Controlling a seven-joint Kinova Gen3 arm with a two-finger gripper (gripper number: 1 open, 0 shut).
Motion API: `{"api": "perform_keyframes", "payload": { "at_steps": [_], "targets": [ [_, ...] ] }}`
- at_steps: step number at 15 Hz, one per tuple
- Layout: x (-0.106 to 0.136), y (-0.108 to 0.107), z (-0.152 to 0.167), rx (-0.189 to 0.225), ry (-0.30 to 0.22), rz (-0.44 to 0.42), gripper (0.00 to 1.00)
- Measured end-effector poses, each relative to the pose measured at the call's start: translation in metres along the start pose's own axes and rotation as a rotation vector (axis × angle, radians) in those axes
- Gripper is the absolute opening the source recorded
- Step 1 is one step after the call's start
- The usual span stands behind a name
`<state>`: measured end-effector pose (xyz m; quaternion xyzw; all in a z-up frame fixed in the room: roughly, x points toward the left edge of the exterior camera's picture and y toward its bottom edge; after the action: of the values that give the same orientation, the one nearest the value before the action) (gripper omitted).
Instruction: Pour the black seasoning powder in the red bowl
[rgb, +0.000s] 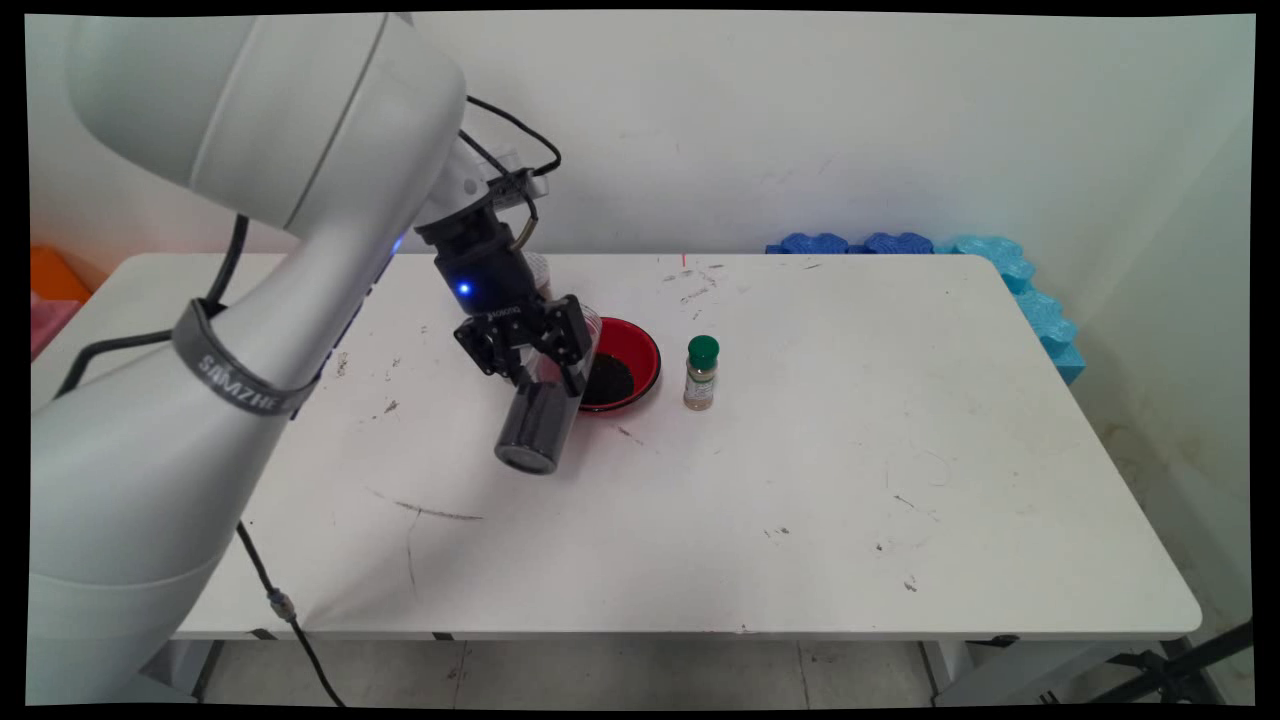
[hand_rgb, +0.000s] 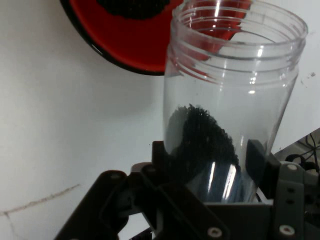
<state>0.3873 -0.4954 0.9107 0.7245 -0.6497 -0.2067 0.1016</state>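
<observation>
My gripper (rgb: 548, 362) is shut on a clear plastic jar (rgb: 545, 400) with black grains in its lower half. The jar is held tilted above the table, its open mouth toward a red bowl (rgb: 634, 352) and its base toward the camera. In the hand view the jar (hand_rgb: 232, 85) rises between my fingers (hand_rgb: 256, 161), with the dark grains (hand_rgb: 200, 137) heaped near its base. The red bowl (hand_rgb: 131, 41) lies beyond its mouth and holds a pile of black grains (rgb: 607, 378).
A small spice bottle (rgb: 701, 373) with a green cap stands just right of the bowl. Blue foam pieces (rgb: 1010, 280) line the table's far right corner. An orange box (rgb: 55, 275) sits off the table's left end.
</observation>
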Motion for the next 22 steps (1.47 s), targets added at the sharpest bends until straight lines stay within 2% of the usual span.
{"api": "perform_keyframes", "payload": {
  "at_steps": [13,22],
  "targets": [
    [0.010,0.014,-0.013,0.055,-0.069,-0.076,0.00],
    [0.025,0.031,-0.006,0.084,-0.109,-0.152,0.00]
  ]
}}
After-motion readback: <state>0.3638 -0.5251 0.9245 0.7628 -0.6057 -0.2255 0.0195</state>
